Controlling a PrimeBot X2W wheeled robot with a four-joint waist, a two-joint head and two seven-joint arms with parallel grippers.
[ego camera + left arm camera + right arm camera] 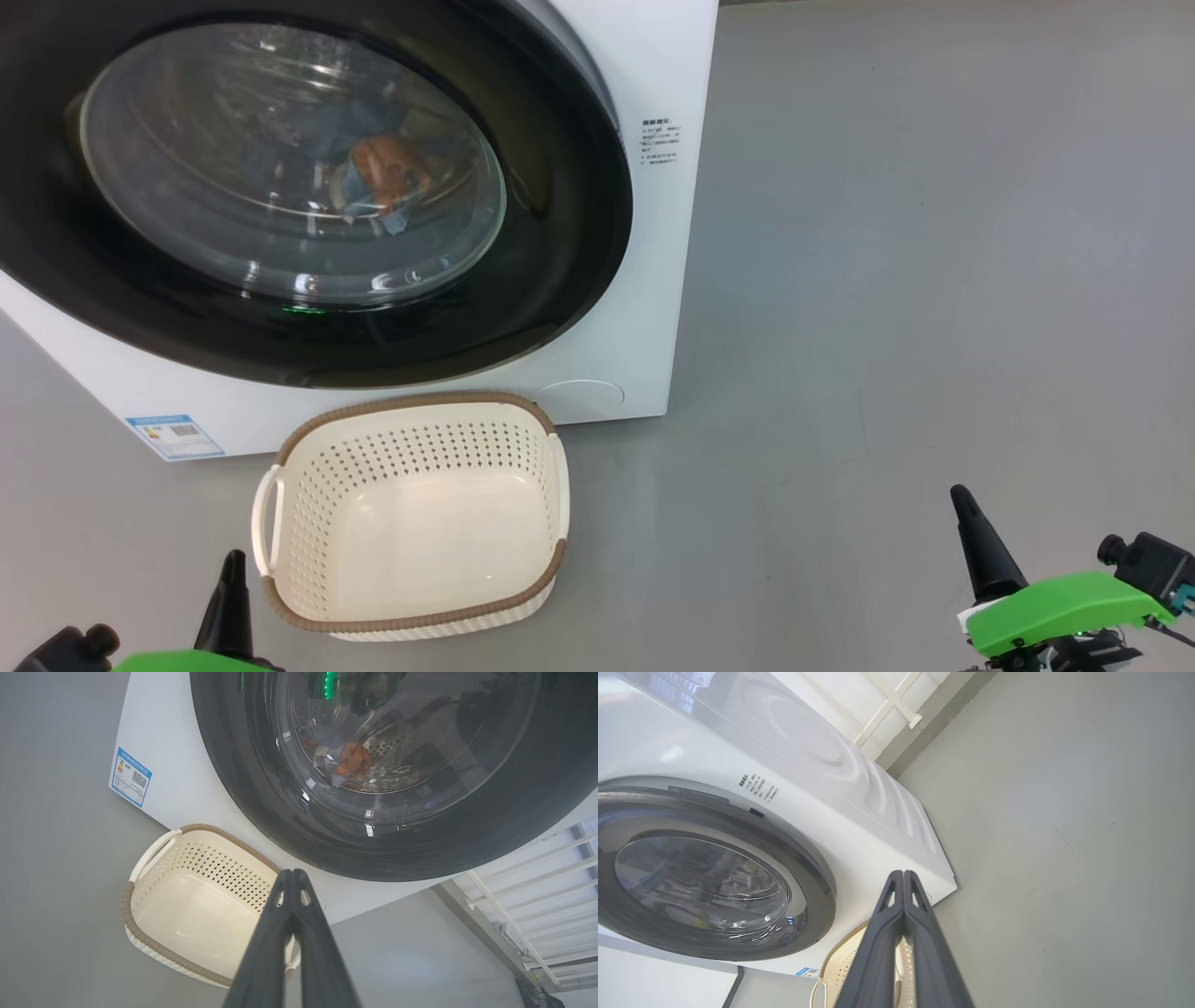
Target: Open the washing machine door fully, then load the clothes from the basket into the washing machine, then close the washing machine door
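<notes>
on grey floor (887, 280), basket (411, 403) fronts the washing machine door (569, 233); left tool (293, 878), right tool (903, 878) closed.

My right gripper (903, 874) has its fingers pressed together, tips lined up with the washer's (878, 812) lower front corner. The door (700, 886) sits flush against it. A bit of basket (841, 970) peeks out beside the fingers, with grey floor (1064, 835) to the right.
</notes>
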